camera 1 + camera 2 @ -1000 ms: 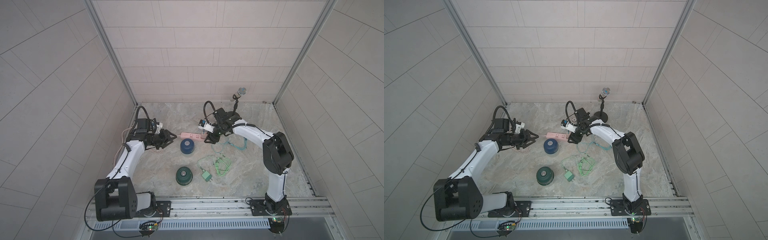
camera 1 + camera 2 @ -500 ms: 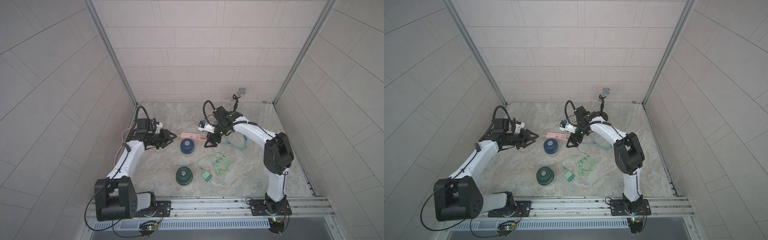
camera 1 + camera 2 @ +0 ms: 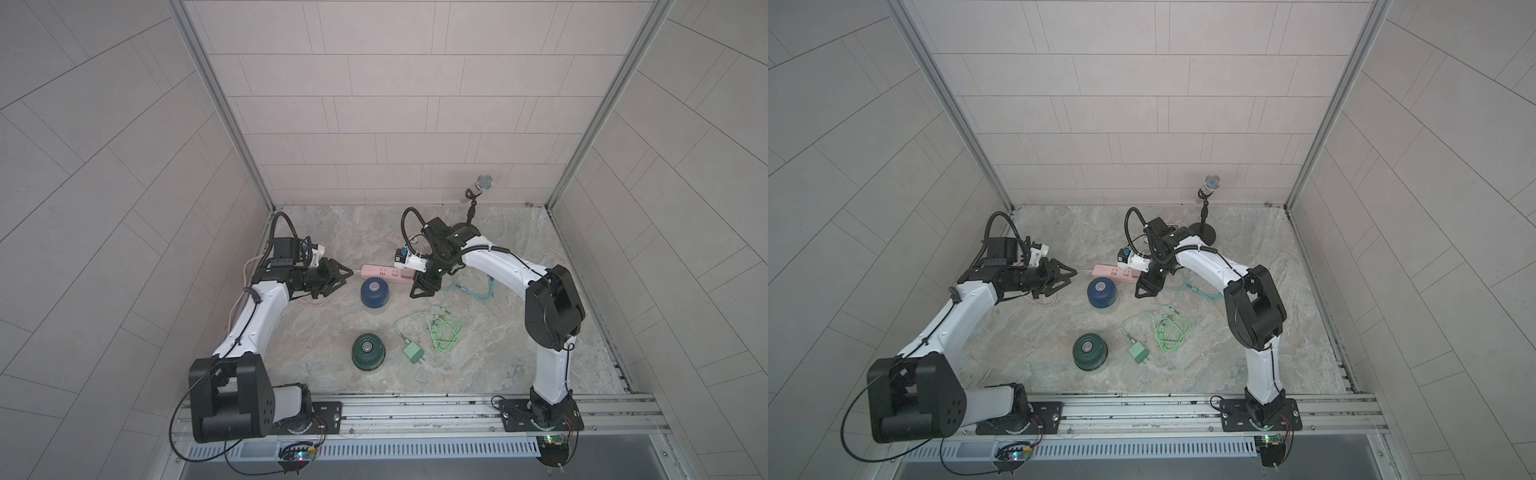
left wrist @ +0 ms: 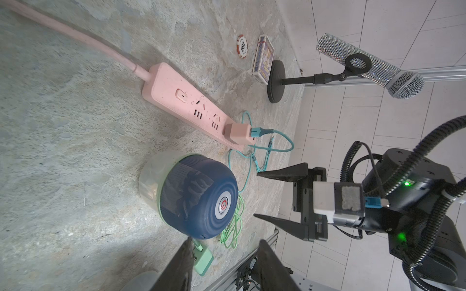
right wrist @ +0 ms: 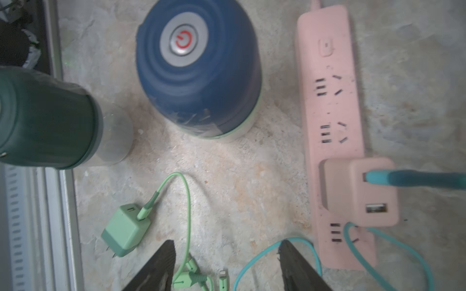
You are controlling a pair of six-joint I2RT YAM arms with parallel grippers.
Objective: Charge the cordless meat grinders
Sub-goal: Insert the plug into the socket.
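- The dark blue grinder (image 3: 375, 292) stood upright on the marbled tabletop (image 3: 316, 332), just beside the pink power strip (image 3: 384, 273) and between the two grippers, its silver button facing up.
- The dark green grinder (image 3: 368, 351) stood nearer the front rail, apart from the blue one, with the green plug adapter (image 3: 413, 353) lying close beside it.
- The left gripper (image 3: 348, 277) held nothing. Its jaws stood partly apart and pointed toward the corded end of the strip.
- The right gripper (image 4: 256, 194) was empty too, with its jaws spread wide. It pointed down over the teal cable (image 4: 272, 136), by the strip's other end.
- A pink adapter (image 5: 358, 191) sat plugged into the strip, with the teal cable's plug in its side.
- The green cable (image 3: 444, 332) ran from the green plug adapter and lay in a loose tangle on the right arm's side of the grinders.
- A microphone (image 3: 478, 189) on a small stand stood by the back wall.
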